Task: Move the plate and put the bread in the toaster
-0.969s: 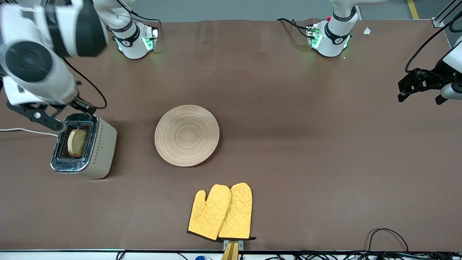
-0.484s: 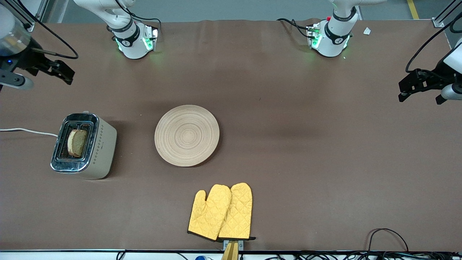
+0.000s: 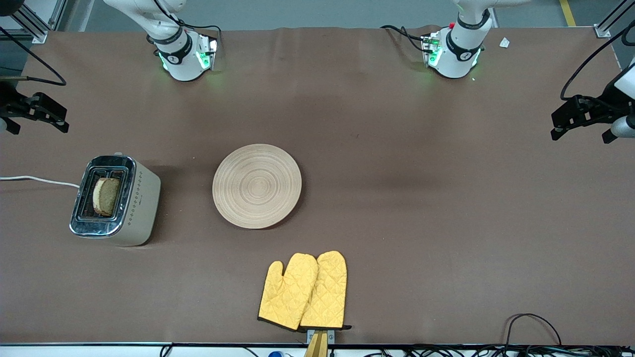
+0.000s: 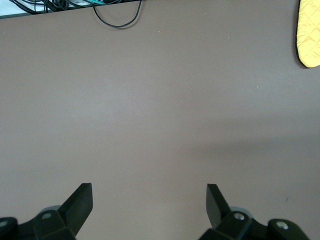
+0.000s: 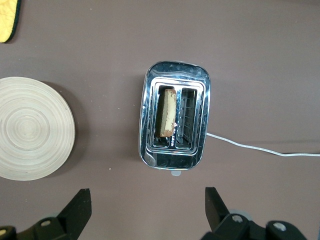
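The cream toaster (image 3: 119, 201) with a chrome top stands toward the right arm's end of the table; it also shows in the right wrist view (image 5: 175, 120). The brown bread slice (image 3: 105, 196) stands upright in one slot, seen too in the right wrist view (image 5: 167, 112). The round wooden plate (image 3: 257, 185) lies flat beside the toaster, toward the table's middle, and shows in the right wrist view (image 5: 32, 127). My right gripper (image 3: 34, 113) is open and empty, up over the table's edge at the right arm's end. My left gripper (image 3: 580, 119) is open and empty, over bare table at the left arm's end.
A pair of yellow oven mitts (image 3: 303, 291) lies nearer the front camera than the plate; a mitt tip shows in the left wrist view (image 4: 310, 32). The toaster's white cord (image 3: 34, 179) runs off the table's end. Cables (image 3: 533, 322) lie along the front edge.
My right arm has lifted off the toaster and swung away toward the table's end, leaving the bread in the slot. The left gripper has barely shifted.
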Controlling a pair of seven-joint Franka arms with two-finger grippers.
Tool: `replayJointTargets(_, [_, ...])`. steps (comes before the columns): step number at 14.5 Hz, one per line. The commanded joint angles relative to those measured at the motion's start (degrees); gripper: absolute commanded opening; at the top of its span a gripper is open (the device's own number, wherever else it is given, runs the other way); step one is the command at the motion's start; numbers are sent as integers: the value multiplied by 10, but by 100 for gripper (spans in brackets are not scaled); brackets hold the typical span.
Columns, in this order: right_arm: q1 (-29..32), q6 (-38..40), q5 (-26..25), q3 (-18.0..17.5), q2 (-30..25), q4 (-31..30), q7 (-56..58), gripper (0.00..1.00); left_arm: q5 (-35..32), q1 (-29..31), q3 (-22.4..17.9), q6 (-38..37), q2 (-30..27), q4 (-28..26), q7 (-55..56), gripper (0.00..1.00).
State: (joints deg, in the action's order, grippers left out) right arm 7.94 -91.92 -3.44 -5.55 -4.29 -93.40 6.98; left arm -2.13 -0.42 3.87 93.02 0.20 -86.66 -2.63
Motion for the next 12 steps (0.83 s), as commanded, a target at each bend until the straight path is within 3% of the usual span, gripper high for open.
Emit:
replayJointTargets(1, [13, -2, 21, -9, 2, 9, 11, 100, -10, 1, -1, -2, -3, -3, -9, 100])
replayJointTargets(12, [3, 9, 24, -1, 18, 32, 9, 100, -9, 2, -1, -2, 5, 11, -7, 100])
